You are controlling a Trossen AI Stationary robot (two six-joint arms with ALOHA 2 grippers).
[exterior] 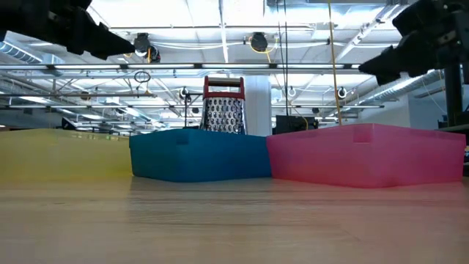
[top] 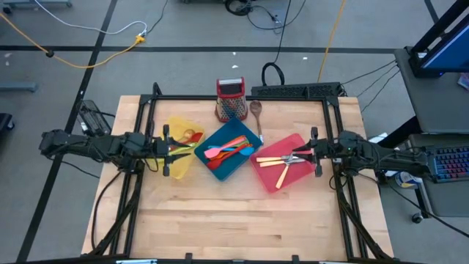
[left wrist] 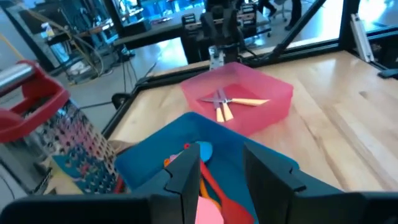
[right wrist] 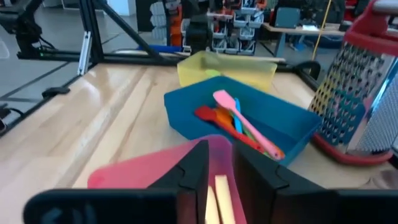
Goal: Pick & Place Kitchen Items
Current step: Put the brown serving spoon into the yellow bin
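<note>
Pink, red, orange and blue plastic spatulas [top: 231, 149] lie in the blue tray [top: 245, 167] at the table's middle. Pale-handled cutlery [top: 282, 160] lies in the pink tray [top: 271, 180] to its right. The yellow tray [top: 179, 167] on the left holds a few red, lime-green and wooden-coloured utensils [top: 187, 137]. A wooden spoon [top: 256, 114] lies on the table near the far edge. My left gripper [left wrist: 221, 155] hangs open over the yellow tray, pointing level at the blue tray [left wrist: 155, 149]. My right gripper [right wrist: 221, 152] hangs above the pink tray's right edge with a narrow gap between its fingers, holding nothing.
A red-handled box grater [top: 231, 100] stands at the far edge behind the blue tray. The three trays sit side by side across the table's middle. Bare wood [top: 234, 220] stretches from the trays to the near edge. Black frame rails run along both sides.
</note>
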